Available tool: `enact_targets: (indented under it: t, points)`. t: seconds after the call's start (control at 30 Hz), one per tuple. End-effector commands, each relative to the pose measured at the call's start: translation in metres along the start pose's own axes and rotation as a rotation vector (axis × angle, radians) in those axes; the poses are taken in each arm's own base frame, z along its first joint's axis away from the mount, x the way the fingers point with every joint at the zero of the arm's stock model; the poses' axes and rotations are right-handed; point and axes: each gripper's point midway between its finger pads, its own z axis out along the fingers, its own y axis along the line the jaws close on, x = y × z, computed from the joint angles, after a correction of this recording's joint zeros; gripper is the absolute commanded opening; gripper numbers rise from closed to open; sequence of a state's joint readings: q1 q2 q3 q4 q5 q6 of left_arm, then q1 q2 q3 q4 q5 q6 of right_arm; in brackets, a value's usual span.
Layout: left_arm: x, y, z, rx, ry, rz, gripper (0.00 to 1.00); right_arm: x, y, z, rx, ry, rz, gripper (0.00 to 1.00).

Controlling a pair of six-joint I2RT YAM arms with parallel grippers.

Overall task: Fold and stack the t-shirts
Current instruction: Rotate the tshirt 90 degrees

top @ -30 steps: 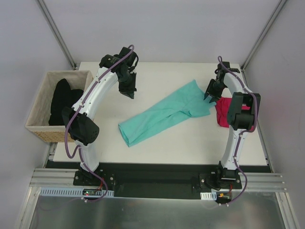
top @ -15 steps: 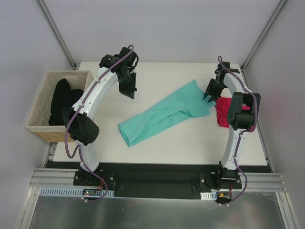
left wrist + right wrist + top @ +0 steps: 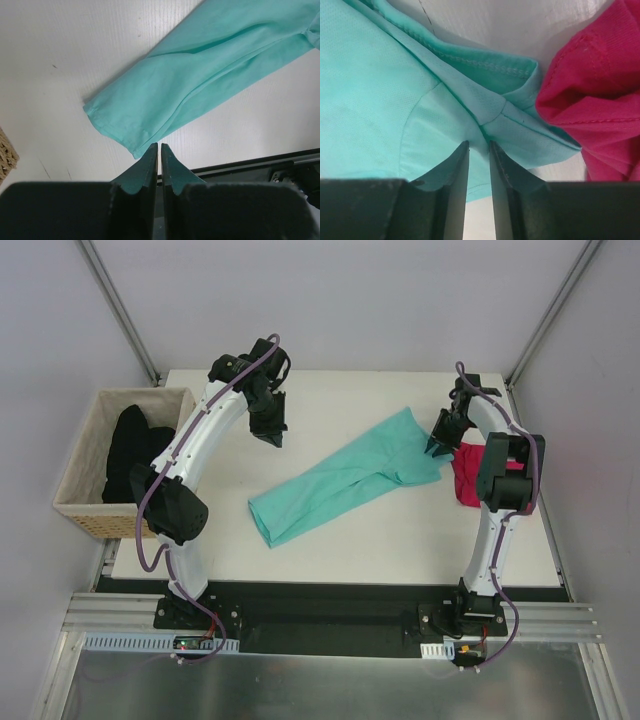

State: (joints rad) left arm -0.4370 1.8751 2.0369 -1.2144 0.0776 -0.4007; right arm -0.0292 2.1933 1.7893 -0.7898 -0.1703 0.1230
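Arms arch over the table (image 3: 350, 400). Left gripper (image 3: 270, 437) hangs tip-down, jaws pressed together on nothing. Right gripper (image 3: 433, 448) dips low, jaws a thin slit apart, tips at a seam of the teal shirt (image 3: 340, 480); whether cloth is pinched I cannot tell. That shirt lies as a long rumpled diagonal band from the right jaws toward the near edge. Pink shirt (image 3: 466, 475) bunches just beside the right jaws, touching the teal. White tabletop, grey walls; basket (image 3: 80, 505) of black shirts (image 3: 125, 455) sits well left of the left jaws.
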Motion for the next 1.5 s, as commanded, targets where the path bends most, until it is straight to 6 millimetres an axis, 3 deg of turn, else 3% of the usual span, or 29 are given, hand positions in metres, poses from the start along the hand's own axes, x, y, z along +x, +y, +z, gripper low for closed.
enact_targets:
  t: [0.0,0.07,0.2,0.37,0.6,0.83,0.9,1.03,1.13,1.47]
  points:
    - [0.0,0.0,-0.023,0.014,-0.031,-0.009,0.06,0.002,0.002,0.007,-0.02,0.019,0.017,0.22]
    - [0.0,0.0,-0.023,0.014,-0.032,-0.008,0.06,0.002,0.002,0.007,-0.018,0.019,0.015,0.13]
    - [0.0,0.003,-0.023,0.002,-0.032,-0.007,0.06,0.0,0.003,0.006,-0.016,0.016,0.016,0.05]
    - [0.0,0.004,-0.024,-0.004,-0.037,-0.004,0.06,-0.012,0.006,-0.001,-0.011,-0.004,-0.002,0.04]
    - [-0.002,0.006,-0.023,-0.014,-0.043,-0.006,0.06,-0.042,0.02,-0.02,-0.024,-0.059,-0.033,0.05]
    - [-0.003,0.008,-0.022,-0.023,-0.045,-0.006,0.05,-0.038,0.021,-0.009,-0.036,-0.025,-0.032,0.06]
    - [-0.003,0.008,-0.022,-0.024,-0.044,-0.003,0.05,-0.035,0.02,-0.005,-0.04,-0.01,-0.028,0.07]
    - [-0.002,0.009,-0.02,-0.025,-0.038,-0.002,0.05,-0.025,0.017,0.004,-0.03,0.027,-0.033,0.3]
    - [-0.002,0.009,-0.02,-0.024,-0.037,0.0,0.05,-0.023,0.015,0.002,-0.02,0.028,-0.037,0.36]
    - [-0.007,0.005,-0.018,-0.008,-0.045,0.002,0.05,-0.056,0.034,-0.058,-0.032,-0.139,-0.076,0.38]
